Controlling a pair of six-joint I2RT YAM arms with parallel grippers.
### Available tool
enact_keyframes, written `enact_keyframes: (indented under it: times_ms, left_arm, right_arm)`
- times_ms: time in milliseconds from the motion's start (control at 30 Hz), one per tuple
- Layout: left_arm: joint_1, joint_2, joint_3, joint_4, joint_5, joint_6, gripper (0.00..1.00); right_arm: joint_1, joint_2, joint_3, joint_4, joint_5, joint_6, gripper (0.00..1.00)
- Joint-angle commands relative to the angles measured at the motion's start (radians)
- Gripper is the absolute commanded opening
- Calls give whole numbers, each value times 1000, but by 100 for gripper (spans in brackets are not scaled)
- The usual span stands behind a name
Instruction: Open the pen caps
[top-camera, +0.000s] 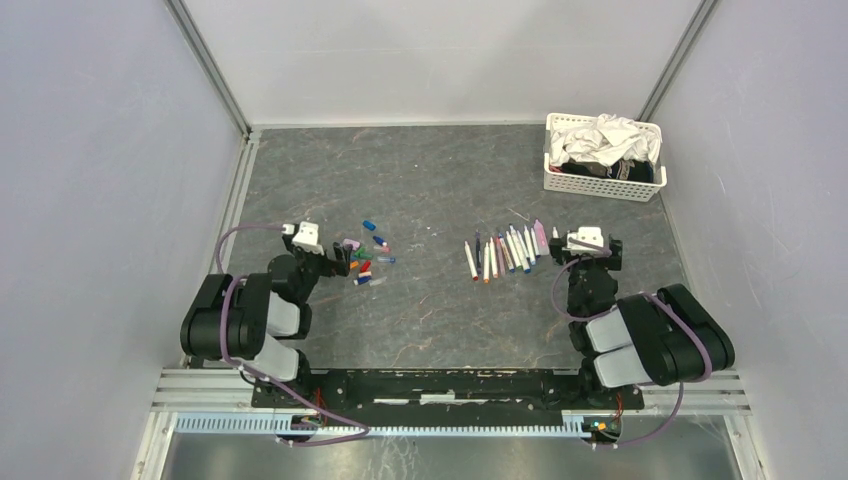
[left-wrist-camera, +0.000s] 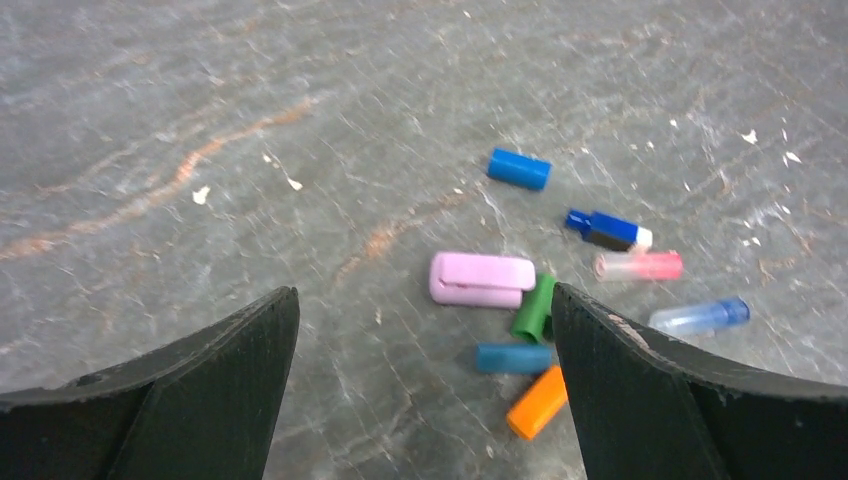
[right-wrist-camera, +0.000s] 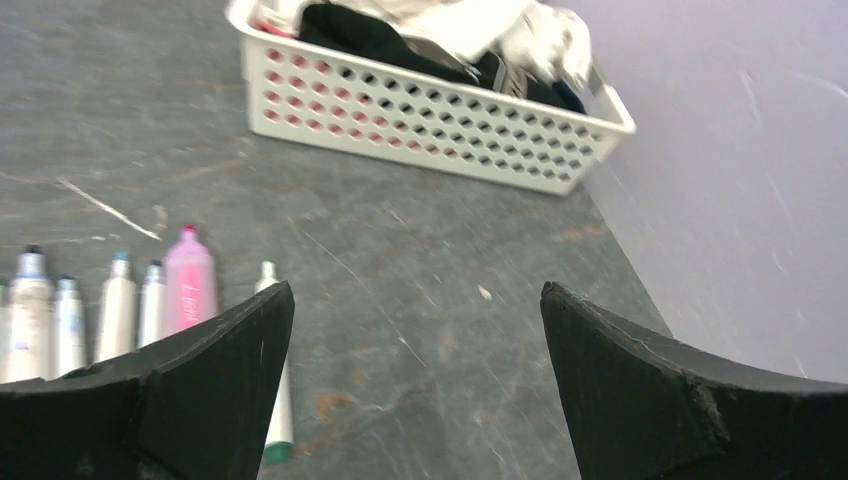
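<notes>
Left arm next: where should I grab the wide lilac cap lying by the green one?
Come straight down from above and pinch the lilac cap across its narrow width, towards the rounded end away from the green cap. It lies flat on the table, and the green cap crowds its other end. The left end effector stands open.

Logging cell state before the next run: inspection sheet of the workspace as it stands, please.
Surface: dark stone-pattern table, scuffed, with small white specks.
Job's things: pen caps lie loose in a cluster on the left; pens lie in a row on the right, and those seen close up are uncapped.
Clutter: white basket of cloth in the far right corner.
Grippers: left gripper and right gripper are both open and hold nothing.
Cables: a lilac cable loops along each arm, clear of the pens.
Surroundings: plain pale walls; metal rail at the near edge.
</notes>
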Motion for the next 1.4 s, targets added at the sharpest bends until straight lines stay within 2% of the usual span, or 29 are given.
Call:
enact_keyframes:
  times_ms: [0,67,100,133,200,1367]
  left_arm:
    - [-11,3,50,90,-97,33,100]
    - [3,7,122,-26,-92,18,100]
    - [10,4,134,-72,-82,18,100]
    - [11,12,128,-40,-79,12,100]
    - [11,10,127,-39,-76,9,100]
    - [8,10,129,-41,-78,11,100]
  right_arm:
    - [6,-37,-266,308,-48,-28,98]
    - [-1,-23,-228,274,5,-6,98]
    - [-6,-30,-196,202,48,24,98]
    - [-28,-41,-144,85,49,49,98]
    - [-113,-62,-114,-22,-50,122,98]
    - [-128,-64,-119,-13,-64,126,98]
